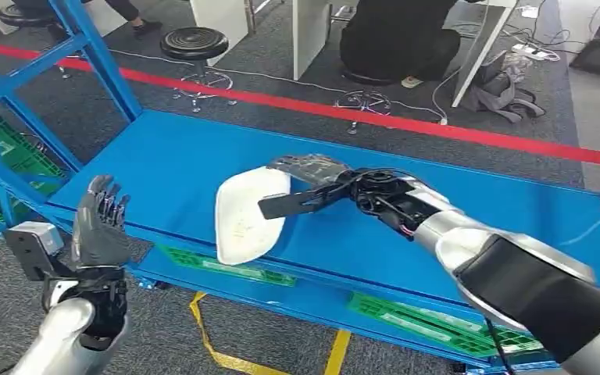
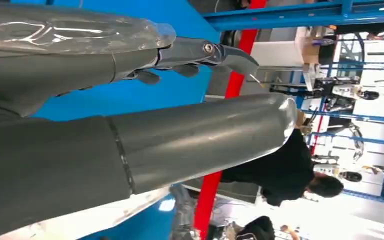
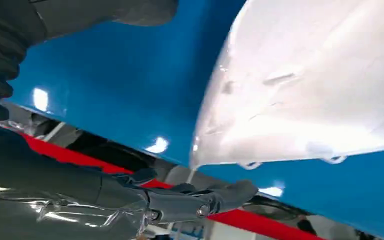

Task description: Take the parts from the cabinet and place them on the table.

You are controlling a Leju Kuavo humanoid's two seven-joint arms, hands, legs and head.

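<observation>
A white curved shell part (image 1: 246, 215) lies flat on the blue table top (image 1: 164, 156), close to its front edge. My right hand (image 1: 320, 183) hovers at the part's far right side. Its fingers are close together at the part's far right corner and its thumb points along the part's top. In the right wrist view the part (image 3: 320, 90) sits beyond the hand, with the fingers (image 3: 200, 200) apart from its rim and nothing between them and the thumb. My left hand (image 1: 100, 223) is raised, fingers upright and apart, in front of the table's left corner and holds nothing. Its thumb (image 2: 190, 145) looms large in the left wrist view.
Blue frame posts (image 1: 94, 47) rise at the left, with green pallets (image 1: 8, 156) behind them. A lower shelf with green strips (image 1: 226, 266) runs under the table. Beyond a red barrier tape (image 1: 437, 125) stand a black stool (image 1: 195, 43) and a seated person in black (image 1: 398, 39).
</observation>
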